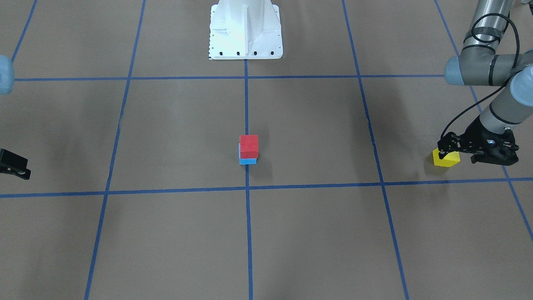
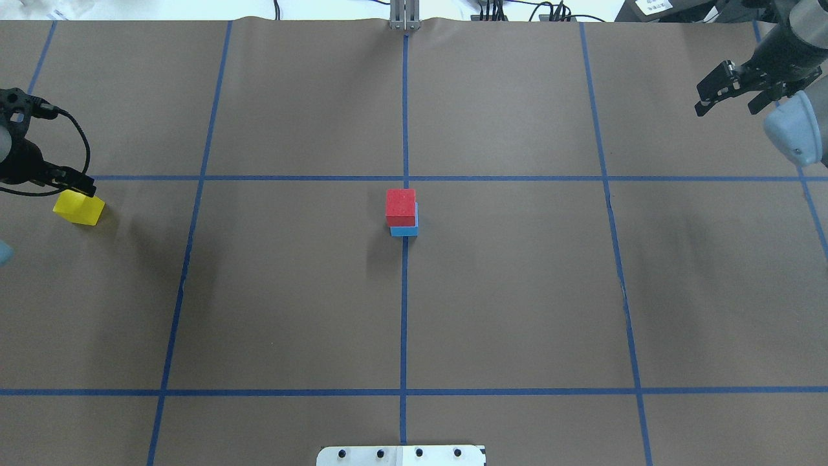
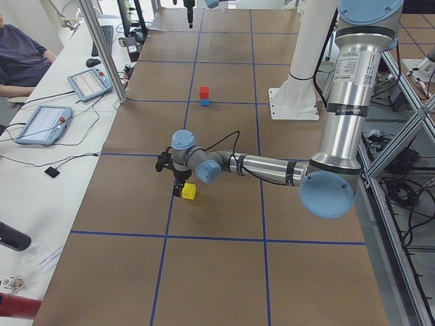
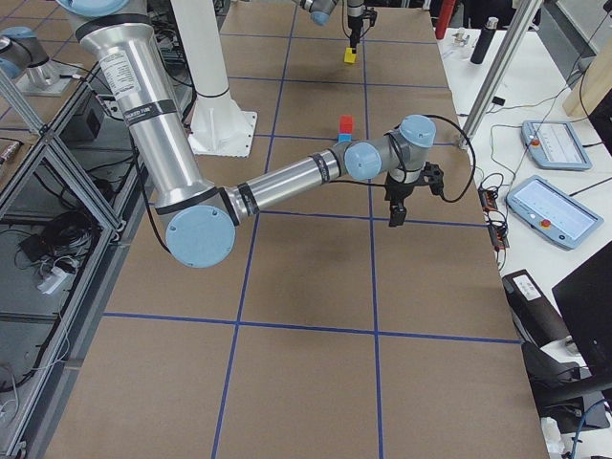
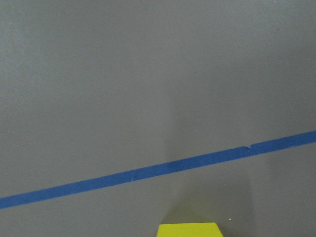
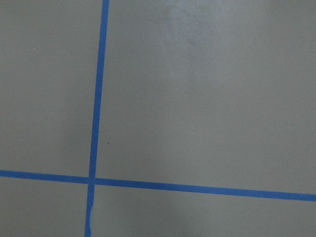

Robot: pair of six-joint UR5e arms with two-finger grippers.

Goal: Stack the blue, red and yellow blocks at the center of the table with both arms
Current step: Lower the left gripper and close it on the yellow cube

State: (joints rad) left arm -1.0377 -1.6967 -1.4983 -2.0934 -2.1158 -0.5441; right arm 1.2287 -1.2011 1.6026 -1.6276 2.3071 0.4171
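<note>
**Yellow block (image 5: 187,230) at left gripper (image 3: 178,190)**

On the worktop (image 2: 517,291), well to the pedestal's (image 1: 245,33) left; the gripper is open and does not clamp it. Red block (image 2: 400,203) sits on blue block (image 2: 404,230) straight ahead of the pedestal. Right gripper (image 4: 395,218) hangs far to its right, open and empty.

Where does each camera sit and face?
Front-facing: across the table, facing the pedestal; left arm at view's right, by the yellow block.
Overhead: behind the robot, looking forward, down; right arm at view's right.
Exterior left: table's end, left arm near.
Exterior right: opposite end; right arm near.
Left wrist: down; tape line, yellow block's edge, no arm.
Right wrist: down at crossing tape, no arm.
Shared: front-facing and overhead both show the red block on the blue block.
</note>
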